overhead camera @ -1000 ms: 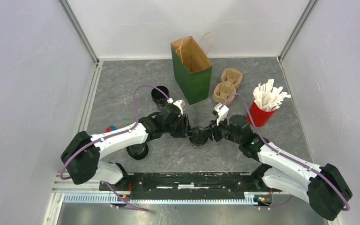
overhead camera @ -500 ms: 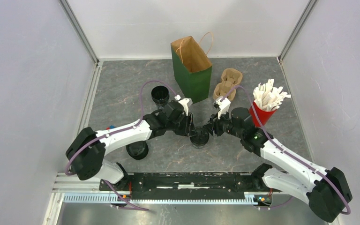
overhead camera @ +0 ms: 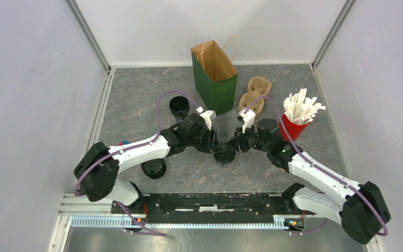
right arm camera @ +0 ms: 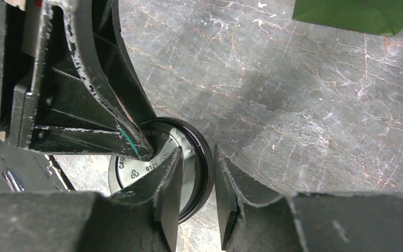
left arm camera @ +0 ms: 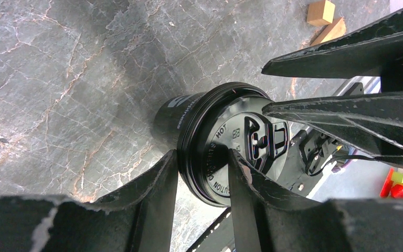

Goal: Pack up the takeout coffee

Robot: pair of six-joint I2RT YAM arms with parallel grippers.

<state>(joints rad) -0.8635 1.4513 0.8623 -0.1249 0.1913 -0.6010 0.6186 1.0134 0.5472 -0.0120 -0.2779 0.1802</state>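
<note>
— where's the coffee?
— one cup (overhead camera: 224, 156) stands on the table (overhead camera: 136, 105) in the middle, between the two arms, with its lid (left arm camera: 236, 142) on. both grippers are at it from opposite sides.
— is the left one holding it?
— the left gripper (left arm camera: 202, 157) has its fingers (left arm camera: 155, 194) only a little apart, with the lid's rim caught between them. one finger is against the outside, the other on the lid's top. looks like a pinch on the lid.
— and the right?
— same on the far side. the right gripper (right arm camera: 198, 152) has its fingers (right arm camera: 231, 199) nearly together, astride the rim, one tip on the lid's top and one outside it. from its own camera the left gripper's tip touches the lid top just beside it.
— so neither is spread wide?
— no, both narrow, both on the rim.
— what else is there?
— a lidded cup (overhead camera: 154, 168) by the left arm, and an open cup (overhead camera: 179, 106) further back, near the bag (overhead camera: 218, 86). the bag stands upright behind the grippers, mouth open. the carrier (overhead camera: 255, 94) lies just right of it. the red cup (overhead camera: 291, 128) of white packets is further right, near the right arm.
</note>
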